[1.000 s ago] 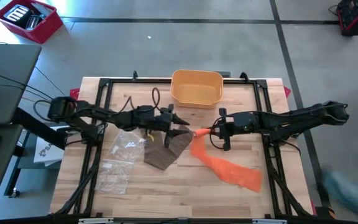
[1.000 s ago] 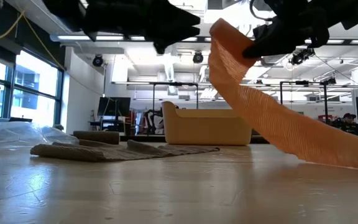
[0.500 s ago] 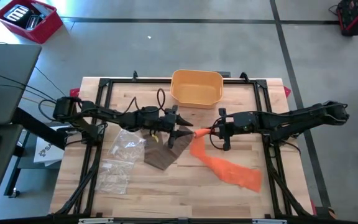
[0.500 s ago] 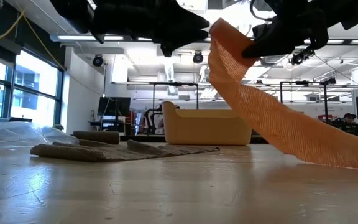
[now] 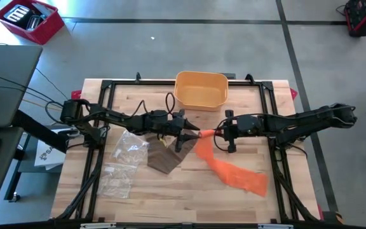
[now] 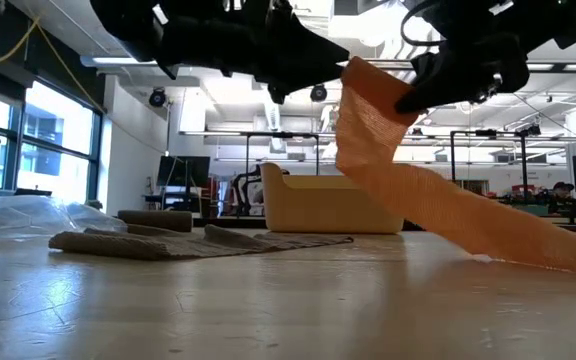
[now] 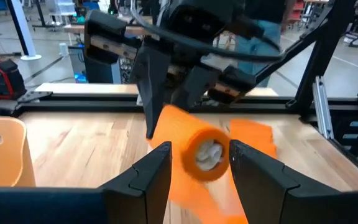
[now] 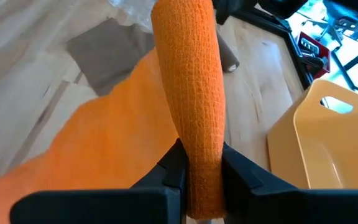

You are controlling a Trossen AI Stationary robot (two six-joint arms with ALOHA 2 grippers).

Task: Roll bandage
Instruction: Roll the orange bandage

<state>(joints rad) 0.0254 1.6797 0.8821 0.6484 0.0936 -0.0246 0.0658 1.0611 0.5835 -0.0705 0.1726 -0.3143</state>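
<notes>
Plastic wrapping [image 5: 121,162], clear and crinkled, is lying at the left of the wooden surface [image 5: 170,191]. Just beside it, toward the middle, a brown cloth-like bandage [image 5: 165,156] is lying flat, partly under the left arm.

Reaching in from the left side, the left gripper [image 5: 194,133] is hovering above the surface near its centre. Its jaws are standing spread, one on each side of the rolled end of the orange bandage [image 5: 234,173]. In the left wrist view the two fingers [image 7: 149,173] are flanking the roll's open end without clearly touching it.

At the far edge of the surface, behind the two grippers, a yellow bin [image 5: 201,90] is sitting upright.

Coming from the right side, the right gripper [image 5: 218,135] is facing the left one, tip nearly to tip. Its jaws are pinching the rolled end of the orange bandage and holding it lifted off the surface. The right wrist view is showing the roll squeezed tightly between that arm's own fingers [image 8: 173,171].

From the lifted roll, the loose tail of the orange bandage is sloping down and trailing across the surface toward the near right, where its end is lying flat. The low view is showing this strip hanging from the raised roll down to the wood.
</notes>
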